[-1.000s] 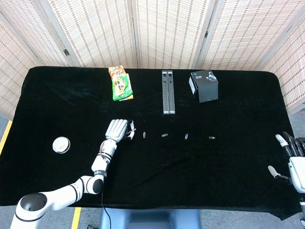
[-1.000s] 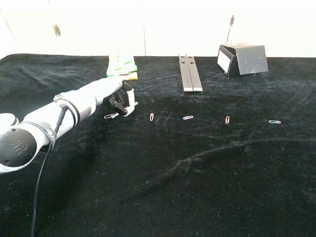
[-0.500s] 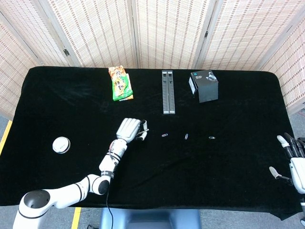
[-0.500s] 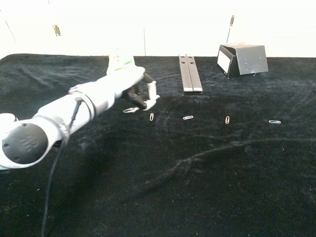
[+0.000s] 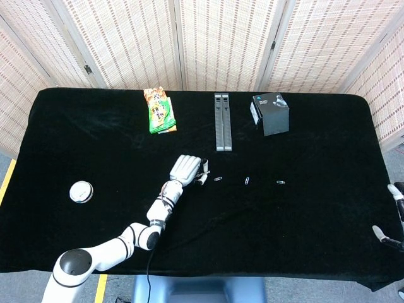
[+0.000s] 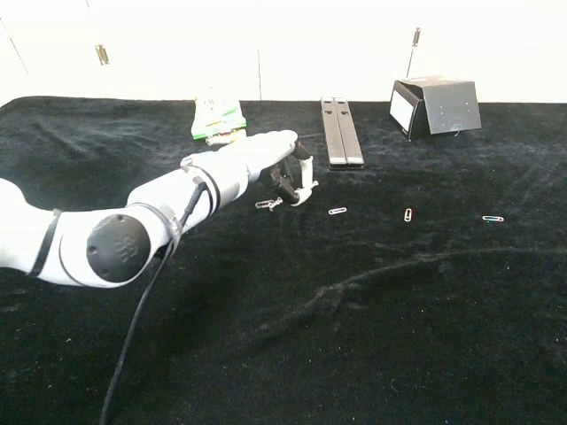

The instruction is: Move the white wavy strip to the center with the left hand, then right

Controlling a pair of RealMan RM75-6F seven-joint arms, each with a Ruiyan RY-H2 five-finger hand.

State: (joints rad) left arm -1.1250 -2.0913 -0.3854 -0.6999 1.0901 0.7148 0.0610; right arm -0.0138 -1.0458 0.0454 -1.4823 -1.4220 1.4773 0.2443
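— White strip, where did it lie at that moment?

— In the left hand's fingers, just over the black cloth (image 6: 372,319), a little left of the middle of the table. In the chest view the strip (image 6: 266,204) was small and thin, just on the near-left side of the fingertips of the left hand (image 6: 285,170). In the head view the hand covered it, so I could not find it there.

— And how did its long axis run?

— Roughly left to right, I think slightly tilted. It was too small to say more.

— Was the left hand grasping it?

— Yes. The fingers were curled down toward the cloth, and the strip was held in them, moving along with the hand.

— What about the right hand?

— The right hand (image 5: 398,196) was at the far right edge of the head view, mostly cut off. The little that showed was spread, with nothing in it. It was well apart from the strip, so the left hand was much nearer.

— Which way was the center, then?

— To the right of the strip, where three small clips (image 6: 337,211) lay in a row. In my judgement the first half of the task was almost done.
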